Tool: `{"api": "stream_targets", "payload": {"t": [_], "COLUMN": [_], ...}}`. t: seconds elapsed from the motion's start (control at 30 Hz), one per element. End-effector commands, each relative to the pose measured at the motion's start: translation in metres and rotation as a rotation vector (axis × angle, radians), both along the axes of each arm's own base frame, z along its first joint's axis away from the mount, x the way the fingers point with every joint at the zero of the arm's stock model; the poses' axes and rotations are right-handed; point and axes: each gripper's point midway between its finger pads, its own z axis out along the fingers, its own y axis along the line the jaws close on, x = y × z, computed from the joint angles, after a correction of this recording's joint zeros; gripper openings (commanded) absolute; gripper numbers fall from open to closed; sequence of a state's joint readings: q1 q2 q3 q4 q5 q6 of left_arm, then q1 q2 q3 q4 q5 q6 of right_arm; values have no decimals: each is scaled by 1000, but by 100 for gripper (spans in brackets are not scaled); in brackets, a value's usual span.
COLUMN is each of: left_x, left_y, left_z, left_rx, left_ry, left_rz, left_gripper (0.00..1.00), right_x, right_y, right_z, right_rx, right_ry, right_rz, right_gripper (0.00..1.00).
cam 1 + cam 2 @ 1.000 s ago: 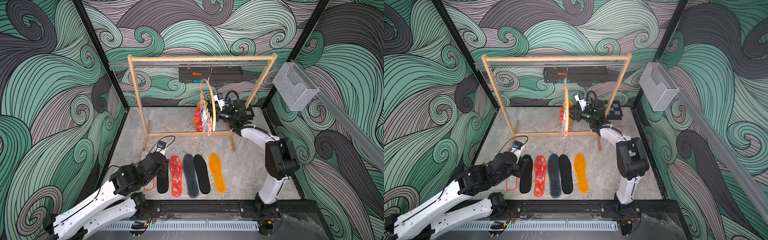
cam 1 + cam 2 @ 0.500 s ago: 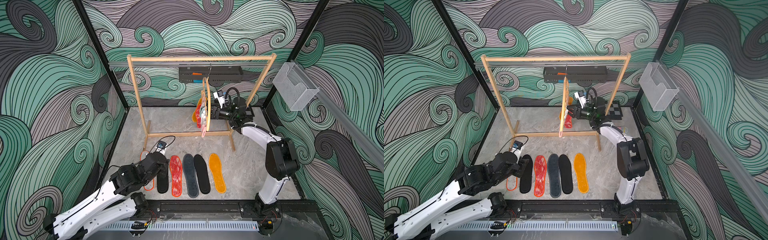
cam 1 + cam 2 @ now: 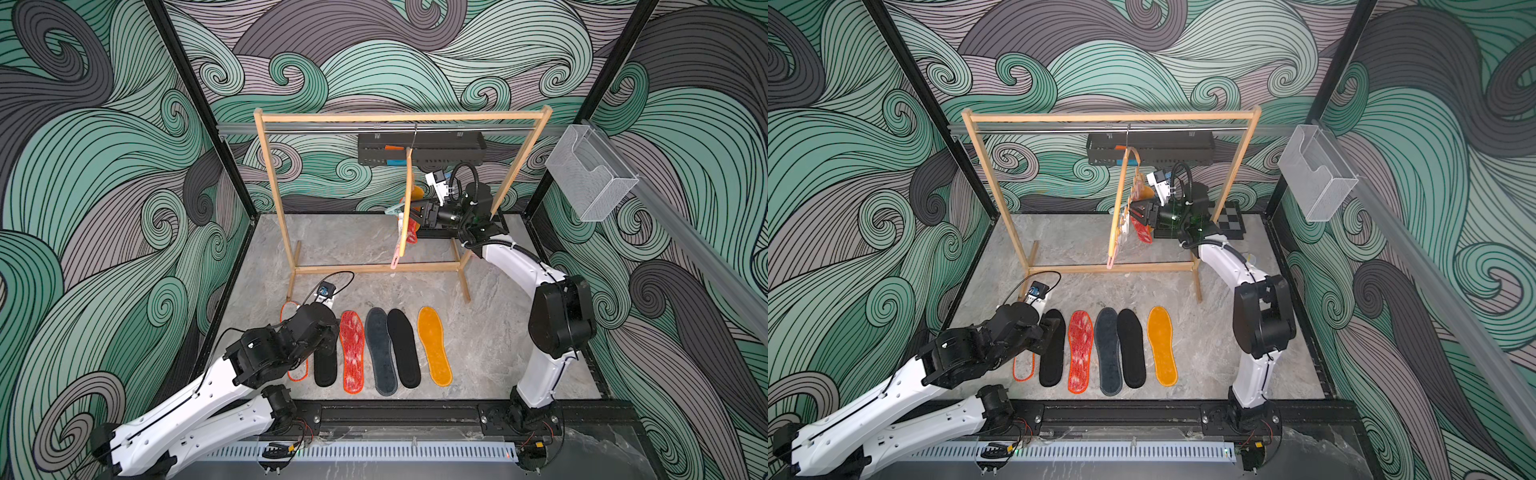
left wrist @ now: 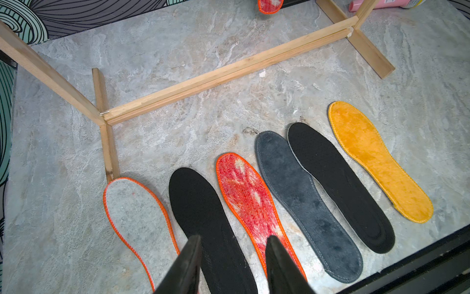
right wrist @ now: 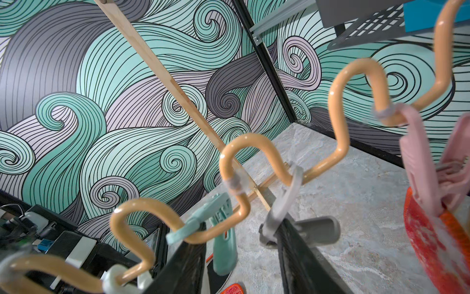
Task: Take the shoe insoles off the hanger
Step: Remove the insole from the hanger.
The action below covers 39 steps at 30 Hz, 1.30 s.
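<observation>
The hanger hangs edge-on from the rack rail. A red-white insole and a mustard insole are pegged to it. My right gripper is at the hanger's wavy bar, open. A teal peg hangs between its fingers and a grey peg lies against one finger. Several insoles lie in a row on the floor: pale, black, red-white, dark grey, black, mustard. My left gripper hovers open over the row's left end, holding nothing.
The big wooden rack frame stands mid-floor with its base bar behind the insole row. A black tray is on the back wall and a clear basket on the right wall. A checkered board lies at the back right.
The hanger has swung round to stand more edge-on. My right gripper has shifted a little up and left with it. The left arm has not moved.
</observation>
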<state>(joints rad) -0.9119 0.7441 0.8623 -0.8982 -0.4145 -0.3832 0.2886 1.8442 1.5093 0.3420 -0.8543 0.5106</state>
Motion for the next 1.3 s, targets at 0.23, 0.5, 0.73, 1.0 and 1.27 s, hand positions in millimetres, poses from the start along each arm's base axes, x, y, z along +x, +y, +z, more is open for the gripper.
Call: {"api": "stream_targets", "payload": {"t": [0.23,0.5,0.73,1.0,1.27], "left_x": [-2,-2,-2,-3,-3], "left_y": [1,1,1,1,1], "left_z": [-1,0,-1,-1,-1], "left_rx": [12,8,7,6,6], "left_ry": [10,8,8,9,10], "left_rz": [-10,-9,-10,-11,-12], "left_gripper": [43,44,43,43,43], "right_x": [1,-11,-13,-15,-31], "right_y": [-27,-35,-45,-53,-65], "right_z": [6,-6,-19,-29,-53], "right_rx": [-8,-19,-26,-35,-65], "right_ry": [-19,1,38,76,120], "right_rz": [-119,-130,-185,-241,-305], "right_gripper": [40,39,39,38,36]}}
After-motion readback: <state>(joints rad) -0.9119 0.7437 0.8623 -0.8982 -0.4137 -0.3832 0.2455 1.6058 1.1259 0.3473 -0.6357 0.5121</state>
